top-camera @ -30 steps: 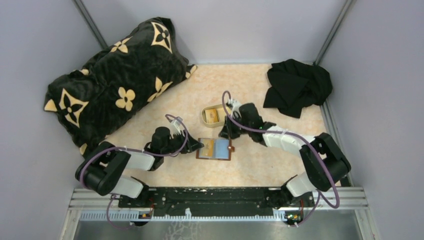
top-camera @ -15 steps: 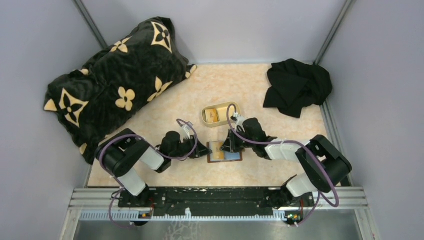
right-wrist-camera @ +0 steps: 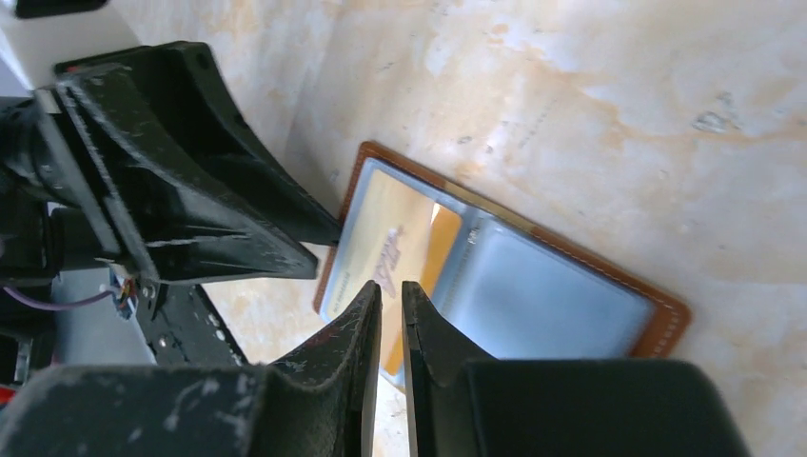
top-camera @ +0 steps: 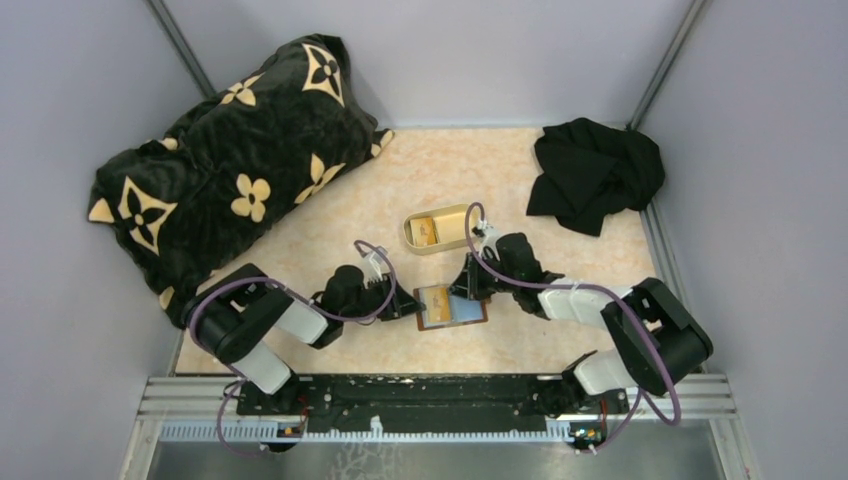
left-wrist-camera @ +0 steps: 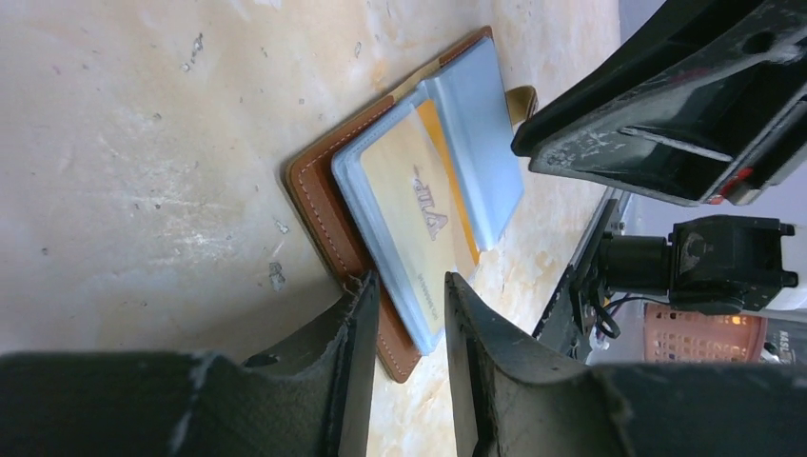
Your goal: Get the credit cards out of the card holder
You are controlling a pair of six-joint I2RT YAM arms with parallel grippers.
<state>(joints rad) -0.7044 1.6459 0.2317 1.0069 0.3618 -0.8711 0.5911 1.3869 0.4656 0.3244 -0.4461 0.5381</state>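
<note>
- Since a second ago, your right gripper (top-camera: 466, 290) has come a little lower over the card holder (top-camera: 450, 307). The holder has slid a little to the right and nearer the arm bases, and your left gripper (top-camera: 407, 303) has followed at its left edge.
- You have the card holder lying open and flat on the marbled table (top-camera: 520, 340), between the two grippers. Its brown rim frames pale blue-grey sleeves.
- In the sleeve nearest your left gripper sits a tan card (left-wrist-camera: 409, 205) with printed lettering. An orange card (right-wrist-camera: 438, 243) lies under it, its edge showing toward the fold.
- Your left fingers stand narrow, one on either side of the holder's left edge. One is at the brown rim and the other is over the tan card. You cannot tell from these views whether they actually pinch it.
- Your right fingers are parted by only a thin slot, through which the orange card shows. Their tips sit over the middle of the holder, at the tan card's inner edge. Whether they touch it cannot be told.
- The tray sits just beyond the holder, with a loose card (top-camera: 425, 232) lying in its left end.
- A black flower-patterned cushion (top-camera: 230, 170) lies at the far left and a crumpled black cloth (top-camera: 595, 175) at the far right, both well apart from the holder.
</note>
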